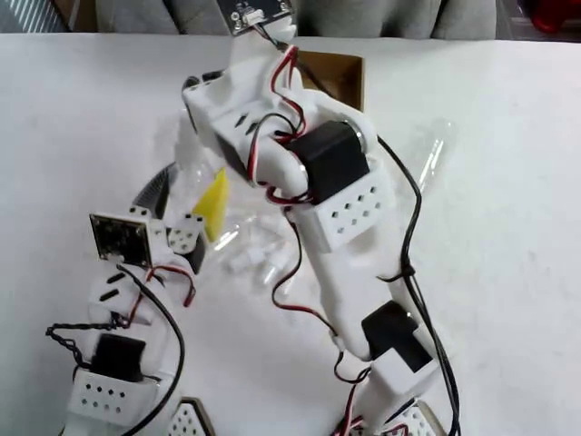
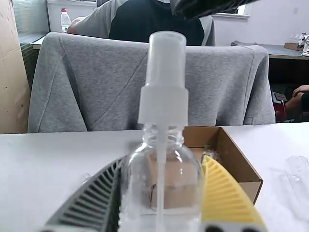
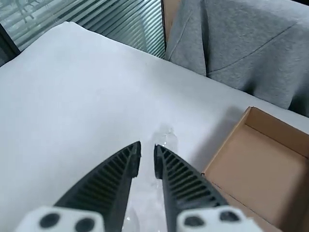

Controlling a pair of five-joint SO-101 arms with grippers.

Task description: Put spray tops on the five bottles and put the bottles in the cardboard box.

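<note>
One clear bottle (image 2: 164, 186) wearing a white spray top (image 2: 162, 77) stands before the cardboard box (image 2: 236, 157), clamped by the left gripper (image 2: 164, 163). The right gripper (image 3: 147, 153) hovers beside the box, slightly open, empty.

High view: overhead, looks straight down on table (image 1: 73, 109), box (image 1: 340, 73) by the far edge. Left wrist view: low, level, faces across table to box (image 2: 236, 159) and grey chair (image 2: 96, 82), bottle (image 2: 164, 179) very close. Right wrist view: higher, tilted down at table, box (image 3: 260, 164) and chair (image 3: 251, 43) beyond. All three share box.
</note>
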